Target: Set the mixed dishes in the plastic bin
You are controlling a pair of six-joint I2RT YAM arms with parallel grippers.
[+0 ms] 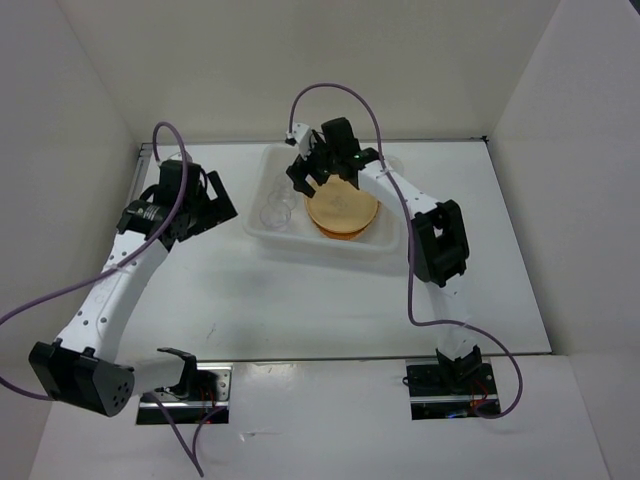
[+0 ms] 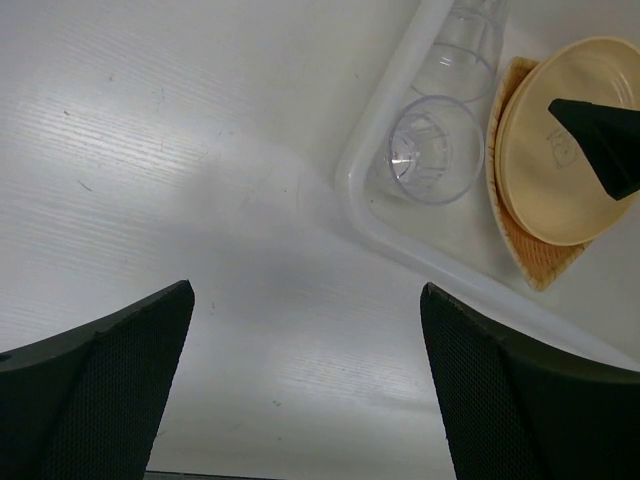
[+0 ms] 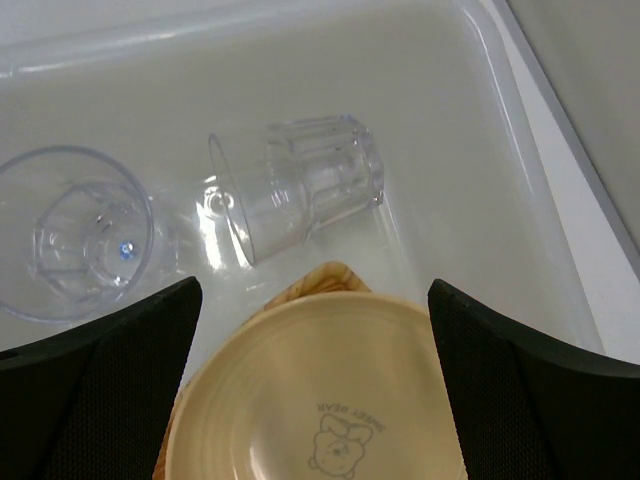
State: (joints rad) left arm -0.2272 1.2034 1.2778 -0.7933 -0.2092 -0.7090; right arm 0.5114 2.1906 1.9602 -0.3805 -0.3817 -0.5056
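Hidden or unclear:
- Stack of plates [image 1: 342, 210] sits inside the plastic bin [image 1: 320, 247], at its right half. The right gripper [image 1: 325, 170] covers the stack's far edge in the top view.
- The right wrist view cuts the top plate [image 3: 320, 400] off at the bottom. It has a small printed bear with lettering too fine to read.
- Only a sliver of the wood-grained plate [image 3: 312, 275] shows under it. In the left wrist view its edge [image 2: 530, 262] pokes out below the tan ones. The exact plate count cannot be told.
- The two clear cups are faint from above, in the bin's left half. Up close there is an upright cup [image 3: 75, 235] and a tipped cup [image 3: 300, 185] on its side, mouth toward the upright one.
- The bin's far rim is partly masked by the right arm.

Arm pose:
- Right arm reaches forward over the bin, elbow bent outside the bin's right side. Its wrist points down above the far edge of the plates, jaws spread wide and holding nothing.
- Left arm is stretched up the table [image 1: 300, 300] to the left of the bin. The left gripper [image 2: 307, 330] is near the bin's left rim but apart from it, jaws spread wide with bare tabletop between them.
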